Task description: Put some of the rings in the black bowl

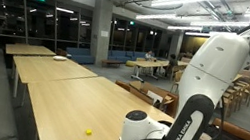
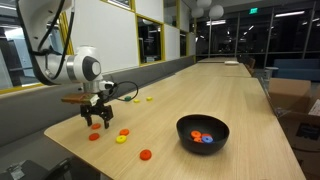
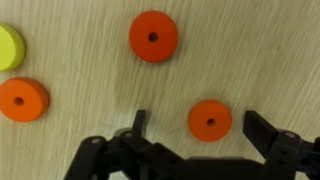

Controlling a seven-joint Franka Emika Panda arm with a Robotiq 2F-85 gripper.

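Gripper, jaws apart and empty, hanging over one orange ring on the table; black bowl well apart from it, already holding a few rings; several loose rings left near the gripper, so task judged partly done, next pickup pending

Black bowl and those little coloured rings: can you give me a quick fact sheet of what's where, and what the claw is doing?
Place: long wooden table
Black bowl: on the table, holds a few rings, orange and blue
Gripper: open, low over the table, holding nothing
Between its fingers: one orange ring, lying flat, not gripped
Loose nearby: two more orange rings, a yellow ring
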